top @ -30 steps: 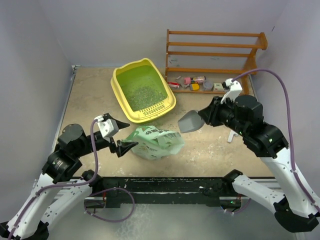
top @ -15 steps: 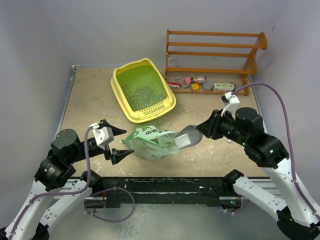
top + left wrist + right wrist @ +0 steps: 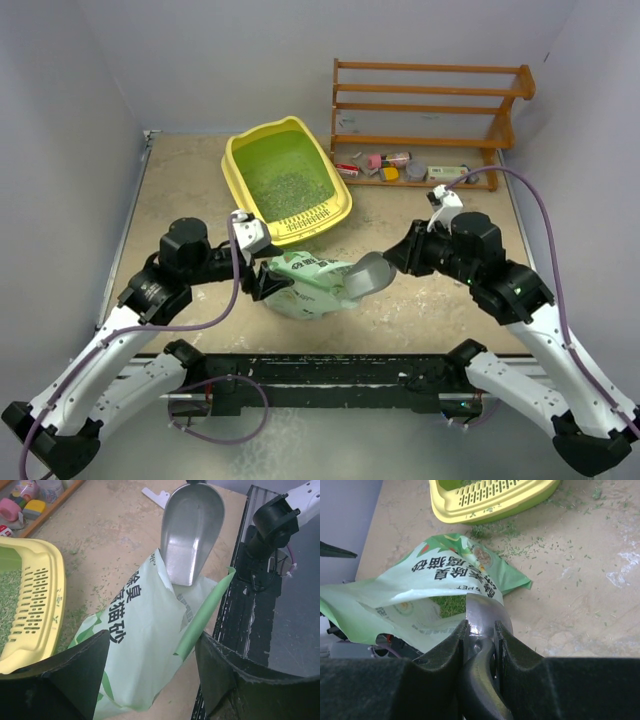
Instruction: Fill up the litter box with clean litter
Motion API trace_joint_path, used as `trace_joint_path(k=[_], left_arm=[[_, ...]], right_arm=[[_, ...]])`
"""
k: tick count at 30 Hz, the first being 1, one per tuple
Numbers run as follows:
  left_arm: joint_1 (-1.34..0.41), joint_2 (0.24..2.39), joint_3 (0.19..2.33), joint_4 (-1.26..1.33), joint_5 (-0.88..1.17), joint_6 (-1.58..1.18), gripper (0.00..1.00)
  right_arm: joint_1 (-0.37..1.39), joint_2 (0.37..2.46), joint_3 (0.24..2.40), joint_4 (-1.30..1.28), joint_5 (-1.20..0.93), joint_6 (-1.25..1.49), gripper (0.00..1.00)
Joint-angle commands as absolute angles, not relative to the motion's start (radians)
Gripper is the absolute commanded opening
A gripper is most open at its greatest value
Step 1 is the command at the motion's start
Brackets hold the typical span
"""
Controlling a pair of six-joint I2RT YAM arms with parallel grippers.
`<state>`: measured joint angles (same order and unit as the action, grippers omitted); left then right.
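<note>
Yellow plastic litter box (image 3: 233,185) is sitting toward the back of the table (image 3: 180,210), left of middle, with its slotted grille (image 3: 303,216) facing the arms. It's already carrying a thin layer of clean litter (image 3: 285,185) on the green floor, so I'm judging the fill as partway at best. Just in front of the grille the pale-green bag (image 3: 305,283) is standing upright, mouth open at the top, and more granules are showing inside it in the right wrist view.

The metal scoop (image 3: 367,273) is poking its lip into that mouth, and the right gripper (image 3: 480,630) is clamping tight on its dark handle. The left gripper (image 3: 150,680) is spreading wide, a finger either side of the rim of the bag's open mouth. I can't tell if it's actually pressing on the plastic, and it isn't pinching anything that I can see. The wooden rack (image 3: 430,100) is standing off at the back right.

For doing this scoop well, I'm thinking the left jaws should be pinning the bag so it isn't sliding away. The scoop should be going down through the open top into the granules rather than snagging the floppy upper flap, then coming out level so less is spilling on the way over the grille
</note>
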<state>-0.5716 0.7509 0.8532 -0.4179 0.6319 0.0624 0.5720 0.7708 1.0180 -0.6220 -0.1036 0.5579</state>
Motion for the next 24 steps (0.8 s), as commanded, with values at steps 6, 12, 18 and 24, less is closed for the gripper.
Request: trace_joint_path(k=[6, 12, 18, 24], left_arm=[[-0.568, 0.756, 0.77, -0.2, 0.706, -0.023, 0.32], [-0.567, 0.749, 0.748, -0.142, 0.656, -0.049, 0.0], [-0.567, 0.681, 0.695, -0.011, 0.548, -0.107, 0.0], [-0.566, 0.795, 0.734, -0.035, 0.757, -0.092, 0.26]], right_arm=[[0.572, 0.875, 0.99, -0.39, -0.136, 0.584, 0.0], [0.582, 0.927, 0.959, -0.305, -0.131, 0.571, 0.0], [0.605, 0.987, 0.955, -0.238, -0.116, 0.56, 0.0], [0.652, 1.045, 0.973, -0.226, -0.103, 0.555, 0.0]])
